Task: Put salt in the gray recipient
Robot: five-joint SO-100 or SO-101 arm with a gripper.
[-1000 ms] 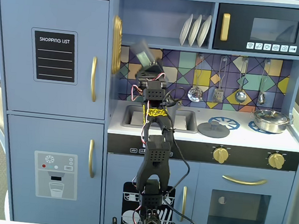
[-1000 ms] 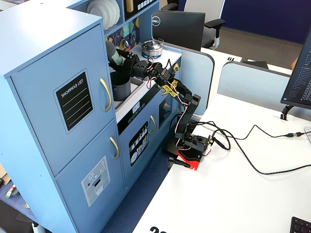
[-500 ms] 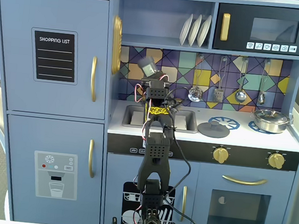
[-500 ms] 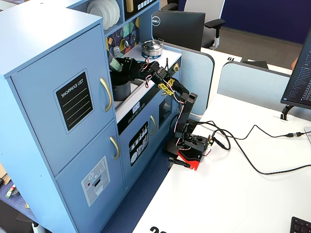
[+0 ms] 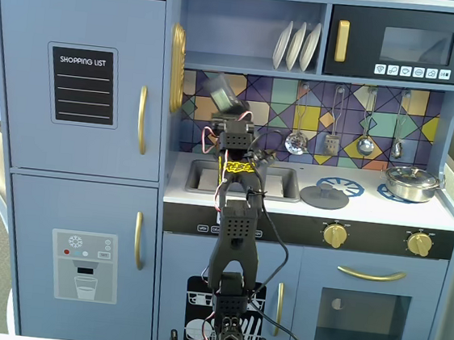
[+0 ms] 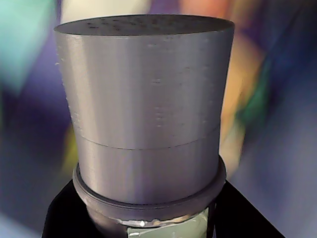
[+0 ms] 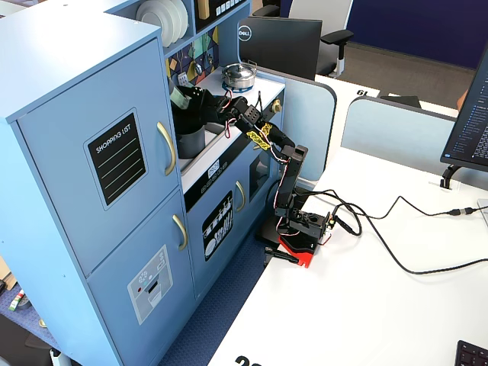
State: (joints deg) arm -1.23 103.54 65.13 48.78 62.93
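Gripping the salt [image 5: 224, 93], the tool [image 5: 231, 118] is raised over the sink [image 5: 244, 180] of the blue play kitchen [image 5: 82, 82], with the shaker tilted above that basin. In a fixed view the gray recipient [image 7: 191, 142] stands in the sink just below the tool [image 7: 188, 99] and the held salt [image 7: 178, 97]. A shiny steel pot [image 5: 411, 183] sits on a burner far right of the sink, and a flat gray lid [image 5: 324, 197] lies between them. In the wrist view the salt [image 6: 148, 109] fills the frame, its top end facing away.
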